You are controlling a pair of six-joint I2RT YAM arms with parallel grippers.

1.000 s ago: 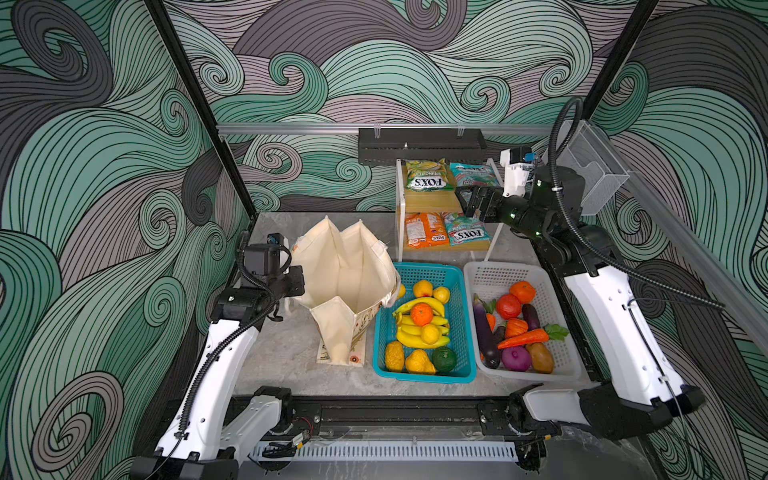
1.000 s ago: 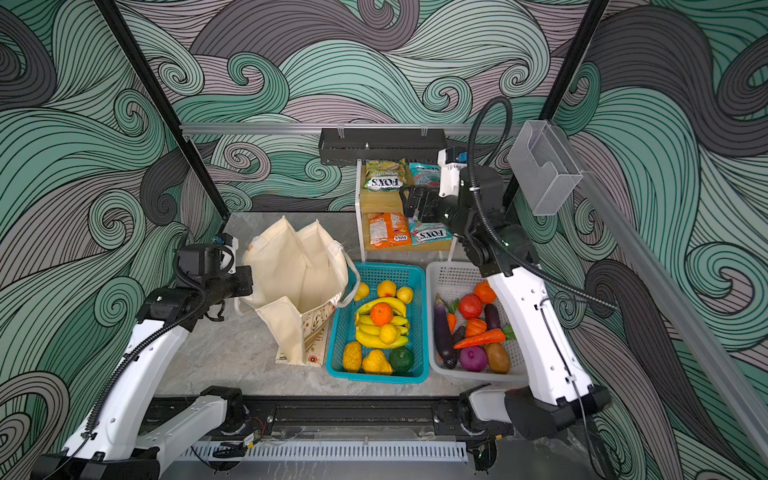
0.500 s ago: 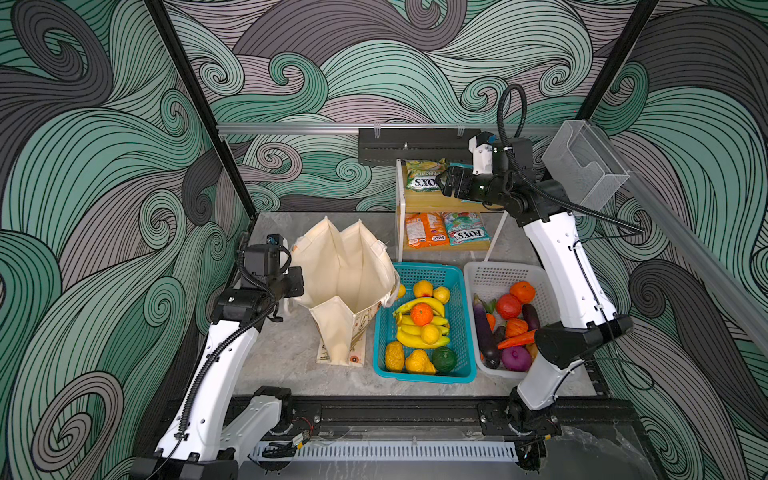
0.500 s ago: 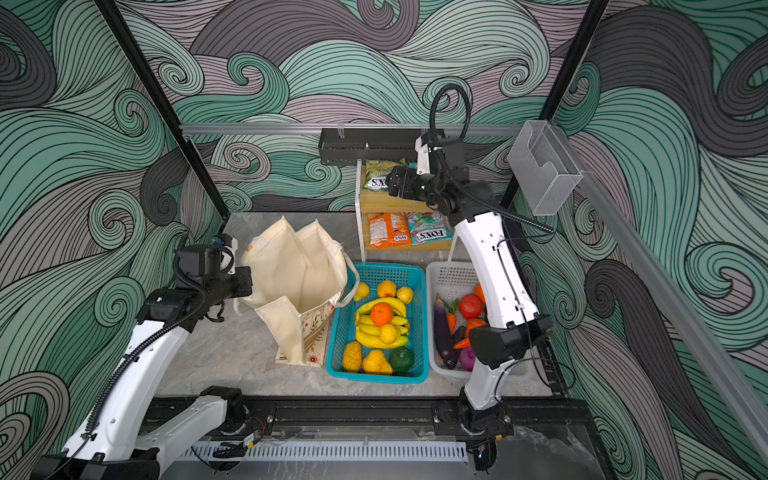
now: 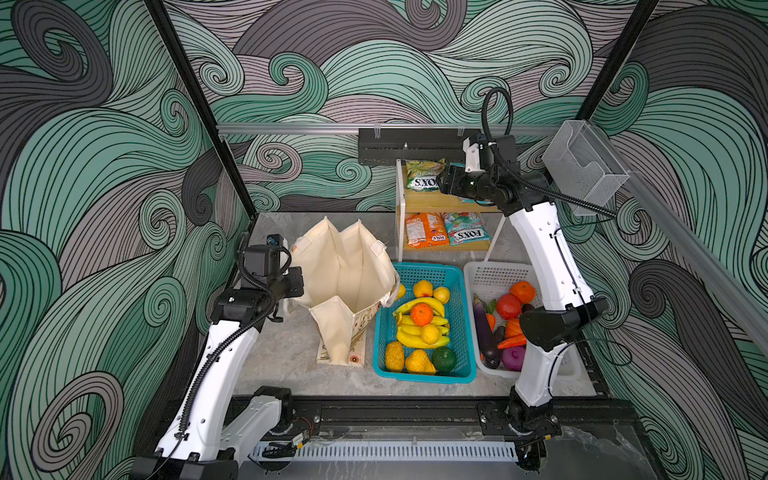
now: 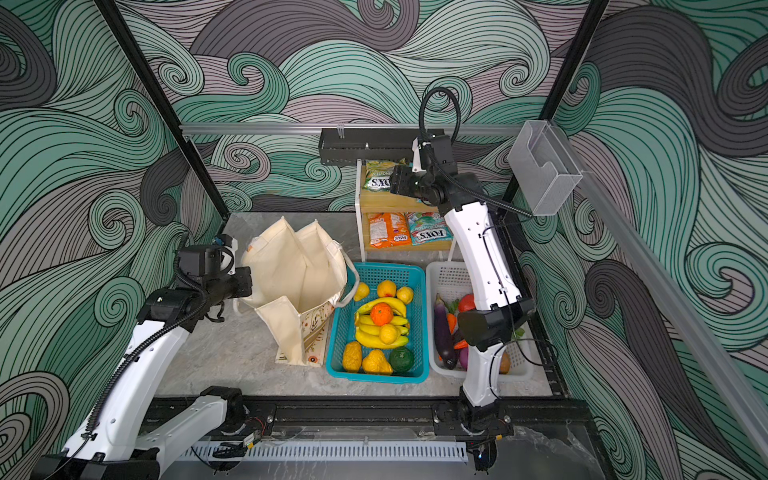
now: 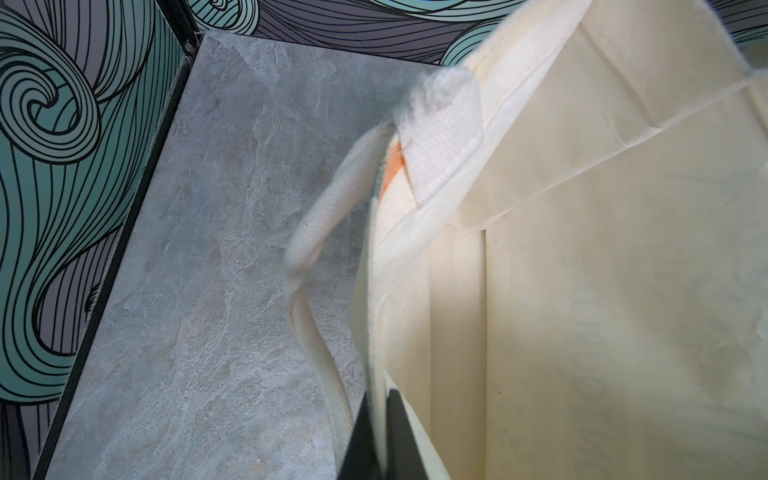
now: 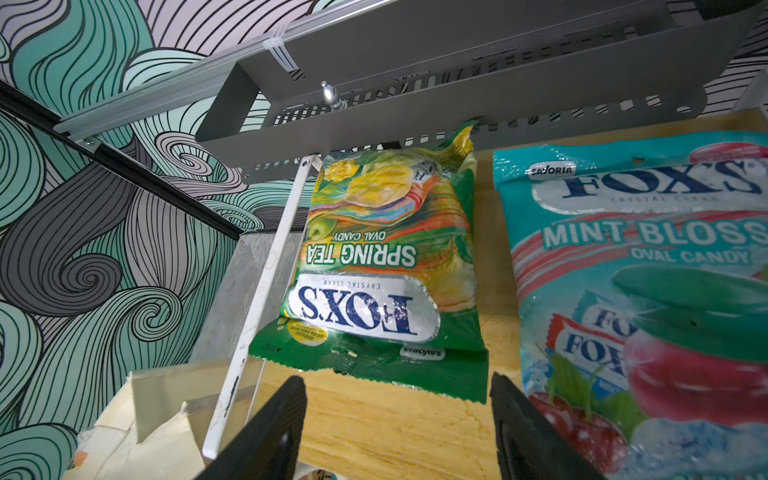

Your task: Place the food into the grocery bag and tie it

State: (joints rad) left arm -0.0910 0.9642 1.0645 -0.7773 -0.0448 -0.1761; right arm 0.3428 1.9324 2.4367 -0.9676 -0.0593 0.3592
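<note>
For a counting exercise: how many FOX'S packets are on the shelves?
4: Spring Tea packet, Mint Blossom packet, upper shelf; orange packet, teal packet, lower shelf. Others may be hidden.

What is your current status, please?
Left gripper shut on grocery bag rim. Right gripper open, fingers at green packet on upper shelf. Teal packet close beside.

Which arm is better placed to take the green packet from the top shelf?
Right. The right tool is open, facing the green packet; the left tool is shut on the bag, far from the shelf.
</note>
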